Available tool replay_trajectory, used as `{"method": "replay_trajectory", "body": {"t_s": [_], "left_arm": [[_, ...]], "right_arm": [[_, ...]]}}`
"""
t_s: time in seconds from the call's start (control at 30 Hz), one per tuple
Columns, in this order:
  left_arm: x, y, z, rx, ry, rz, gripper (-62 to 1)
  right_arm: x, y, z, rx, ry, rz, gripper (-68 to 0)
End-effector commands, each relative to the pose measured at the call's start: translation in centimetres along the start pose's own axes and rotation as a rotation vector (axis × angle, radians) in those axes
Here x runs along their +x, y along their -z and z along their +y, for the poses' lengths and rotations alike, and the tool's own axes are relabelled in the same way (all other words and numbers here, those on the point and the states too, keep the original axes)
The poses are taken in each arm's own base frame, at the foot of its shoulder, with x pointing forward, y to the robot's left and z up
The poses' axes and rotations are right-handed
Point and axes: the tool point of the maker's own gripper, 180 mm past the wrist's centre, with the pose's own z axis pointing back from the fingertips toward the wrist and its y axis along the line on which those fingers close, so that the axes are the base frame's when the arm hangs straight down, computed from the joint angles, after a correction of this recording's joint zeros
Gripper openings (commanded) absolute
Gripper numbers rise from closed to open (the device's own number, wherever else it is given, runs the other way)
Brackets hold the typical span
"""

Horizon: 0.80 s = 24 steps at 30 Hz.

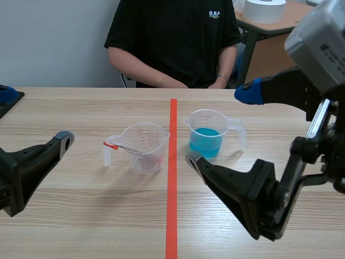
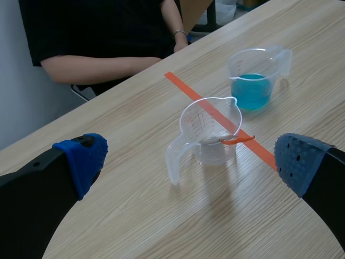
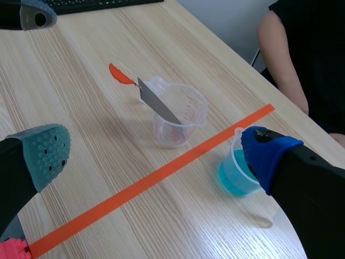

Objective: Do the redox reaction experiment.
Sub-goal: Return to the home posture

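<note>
Both grippers are spread wide with nothing between the fingers: the left gripper [image 1: 36, 115] sits low at its own side of the table [image 1: 81, 216], and the right gripper [image 3: 155, 152] is raised close to the cup of blue liquid [image 1: 207, 135]. That cup stands just right of the orange tape line [image 1: 172, 189], with its handle turned toward the right arm's side. The clear cup [image 1: 144, 147] stands just left of the line, with a metal strip [image 3: 159, 105] on a red grip leaning across its rim. The step in hand looks like taking up the cup of blue liquid so that solution and metal can be brought together. The right gripper would do best to close squarely on the handle or across the wall below the rim, then lift level, since the cup looks roughly half full. It should tip slowly over the spout, so the stream does not knock out the metal strip or push over the light clear cup
</note>
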Motion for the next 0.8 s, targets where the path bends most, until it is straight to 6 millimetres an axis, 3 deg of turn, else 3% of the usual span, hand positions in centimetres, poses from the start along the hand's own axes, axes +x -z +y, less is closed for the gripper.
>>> {"method": "replay_trajectory", "body": {"t_s": [0.0, 0.77], "left_arm": [[0.42, -0.03, 0.19, 0.003, 0.004, -0.016, 1.4], [0.23, -0.03, 0.18, 0.003, 0.003, -0.006, 1.4]], "right_arm": [[0.17, -0.01, -0.21, 0.000, -0.008, -0.002, 0.4], [0.12, -0.01, -0.25, -0.002, -0.022, 0.001, 0.4]]}}
